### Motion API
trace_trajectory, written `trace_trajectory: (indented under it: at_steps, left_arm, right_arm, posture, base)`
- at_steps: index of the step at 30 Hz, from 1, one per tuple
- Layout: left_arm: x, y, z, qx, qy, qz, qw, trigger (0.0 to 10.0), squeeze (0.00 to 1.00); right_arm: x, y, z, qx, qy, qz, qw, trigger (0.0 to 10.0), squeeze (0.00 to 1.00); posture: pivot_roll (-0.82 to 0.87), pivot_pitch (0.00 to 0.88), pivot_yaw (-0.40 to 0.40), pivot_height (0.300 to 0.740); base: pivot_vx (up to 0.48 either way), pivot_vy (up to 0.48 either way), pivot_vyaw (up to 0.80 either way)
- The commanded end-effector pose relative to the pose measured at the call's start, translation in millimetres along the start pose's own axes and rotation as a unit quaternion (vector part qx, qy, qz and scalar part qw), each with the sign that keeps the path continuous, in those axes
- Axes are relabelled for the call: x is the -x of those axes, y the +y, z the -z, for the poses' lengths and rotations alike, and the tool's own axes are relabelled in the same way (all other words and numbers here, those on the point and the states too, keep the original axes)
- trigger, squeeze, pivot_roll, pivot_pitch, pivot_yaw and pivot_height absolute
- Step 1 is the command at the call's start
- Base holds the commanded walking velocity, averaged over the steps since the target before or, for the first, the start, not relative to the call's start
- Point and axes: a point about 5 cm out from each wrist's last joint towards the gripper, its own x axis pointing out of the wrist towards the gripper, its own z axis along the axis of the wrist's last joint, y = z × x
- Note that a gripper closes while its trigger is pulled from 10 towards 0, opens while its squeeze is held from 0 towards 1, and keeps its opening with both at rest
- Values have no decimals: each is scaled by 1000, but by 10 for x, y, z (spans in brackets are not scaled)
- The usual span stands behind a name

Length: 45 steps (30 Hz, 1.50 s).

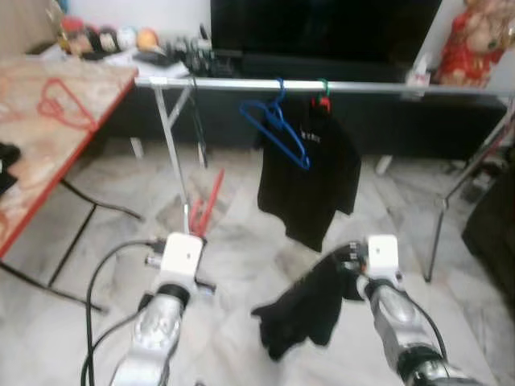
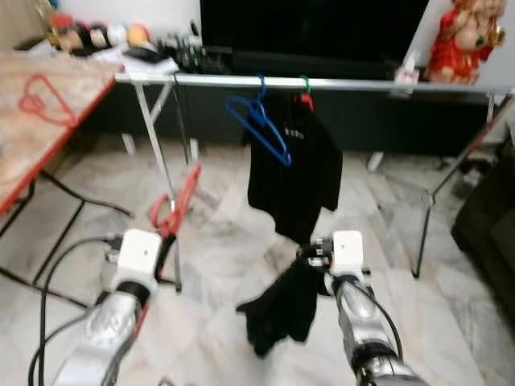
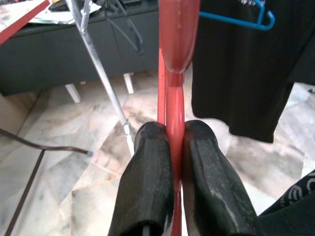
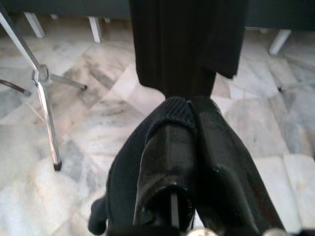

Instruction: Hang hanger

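My left gripper (image 3: 170, 142) is shut on a red hanger (image 1: 206, 203), which sticks up and forward from the fingers below the silver clothes rail (image 1: 322, 85). My right gripper (image 4: 189, 115) is shut on a loose black garment (image 1: 302, 310) that droops down beside my right arm. On the rail hang an empty blue hanger (image 1: 278, 122) and a black T-shirt (image 1: 310, 181) on a red-and-green hanger. Another red hanger (image 1: 60, 104) lies on the table at the left.
A wooden table with a red edge (image 1: 48, 173) stands at the left on thin black legs. The rail's metal legs (image 1: 173, 145) stand on the marble floor. Behind the rail are a dark TV unit (image 1: 322, 32) and a red figurine (image 1: 475, 40). Dark furniture (image 1: 495, 225) is at the right.
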Motion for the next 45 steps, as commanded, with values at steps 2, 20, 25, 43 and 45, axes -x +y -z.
trace_trajectory:
  at_steps: [2, 20, 25, 43, 45]
  left_arm:
    - [0, -64, -54, 3, -13, 14, 1000, 10000, 0]
    - [-2, -69, -68, 1, -16, 20, 1000, 10000, 0]
    - [-2, -78, -70, 1, -16, 22, 1000, 10000, 0]
    - [4, -85, -67, 3, -16, 25, 1000, 10000, 0]
    - [4, -84, -66, 3, -15, 25, 1000, 10000, 0]
  right_arm:
    - [-12, -65, -64, 0, -12, 14, 1000, 10000, 0]
    - [-42, -11, -100, -1, -14, 7, 1000, 10000, 0]
    - [-61, 0, -141, -2, -20, 6, 1000, 10000, 0]
    - [-84, 43, -166, 3, -19, -2, 1000, 10000, 0]
    - [-84, 43, -167, 4, -19, -1, 1000, 10000, 0]
  posture:
    - [78, 0, -62, 716]
    - [83, 0, -60, 716]
    - [83, 0, -59, 716]
    - [88, 0, -59, 716]
    - [88, 0, -59, 716]
  base:
    - [0, 0, 0]
    - [0, 0, -189]
    - [-49, 0, 0]
    - [-273, 0, -153]
    - [-289, 0, 0]
